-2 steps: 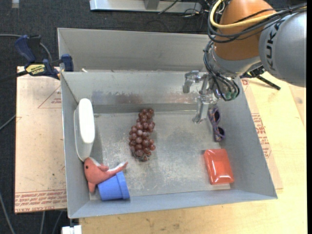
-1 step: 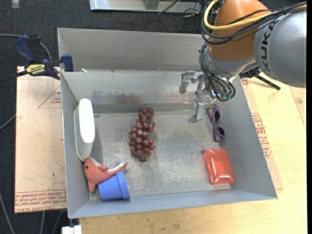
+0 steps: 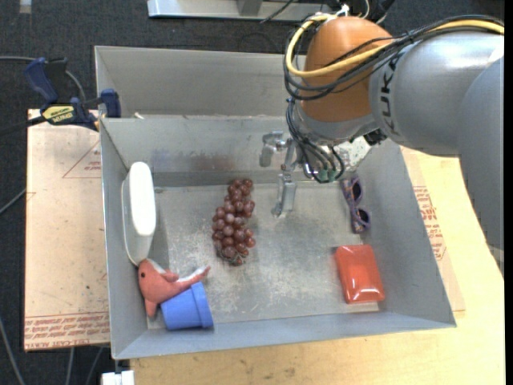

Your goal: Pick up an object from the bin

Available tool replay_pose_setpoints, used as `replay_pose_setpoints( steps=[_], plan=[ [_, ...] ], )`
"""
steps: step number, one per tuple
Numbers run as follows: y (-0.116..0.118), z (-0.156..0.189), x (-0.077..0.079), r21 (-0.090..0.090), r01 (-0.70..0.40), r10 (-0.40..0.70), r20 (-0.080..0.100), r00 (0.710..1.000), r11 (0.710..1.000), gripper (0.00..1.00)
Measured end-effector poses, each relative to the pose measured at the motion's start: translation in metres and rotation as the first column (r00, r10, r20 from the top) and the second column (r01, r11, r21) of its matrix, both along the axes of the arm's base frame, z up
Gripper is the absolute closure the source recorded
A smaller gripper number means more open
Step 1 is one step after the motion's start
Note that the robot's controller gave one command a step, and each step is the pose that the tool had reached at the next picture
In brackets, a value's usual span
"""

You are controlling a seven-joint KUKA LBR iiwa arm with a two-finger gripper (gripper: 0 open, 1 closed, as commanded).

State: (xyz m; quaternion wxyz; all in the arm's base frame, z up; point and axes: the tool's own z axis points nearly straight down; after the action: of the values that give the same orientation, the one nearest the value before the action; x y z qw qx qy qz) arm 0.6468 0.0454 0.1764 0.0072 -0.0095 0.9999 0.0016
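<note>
One dark-red grape bunch (image 3: 233,223) at centre, one white bottle (image 3: 141,207), pink toy (image 3: 156,283) and blue cup (image 3: 187,307) at left, and one red pouch (image 3: 357,273) and purple sunglasses (image 3: 355,205) at right are held in the grey bin (image 3: 192,83), the fingers (image 3: 282,195) being seen spread apart, empty, just right of the grapes' top.

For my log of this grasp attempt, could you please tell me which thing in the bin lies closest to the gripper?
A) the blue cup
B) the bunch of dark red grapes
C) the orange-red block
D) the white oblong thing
B: the gripper hangs just to the right of the bunch of dark red grapes in the middle of the bin, nearer to it than to anything else.
</note>
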Motion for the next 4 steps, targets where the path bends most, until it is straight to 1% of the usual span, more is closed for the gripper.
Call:
replay_pose_setpoints(
  steps=[1, 2, 3, 4],
  plan=[
    [0.024, -0.062, 0.006, -0.001, -0.019, 0.019, -0.003, 1.0, 1.0, 0.0],
    [0.03, -0.101, 0.001, 0.003, 0.04, -0.04, 0.02, 0.999, 0.999, 1.0],
    [0.03, -0.101, 0.001, 0.003, 0.04, -0.04, 0.02, 0.999, 0.999, 1.0],
    [0.03, -0.093, -0.001, 0.001, 0.03, -0.03, 0.009, 1.0, 1.0, 1.0]
  ],
)
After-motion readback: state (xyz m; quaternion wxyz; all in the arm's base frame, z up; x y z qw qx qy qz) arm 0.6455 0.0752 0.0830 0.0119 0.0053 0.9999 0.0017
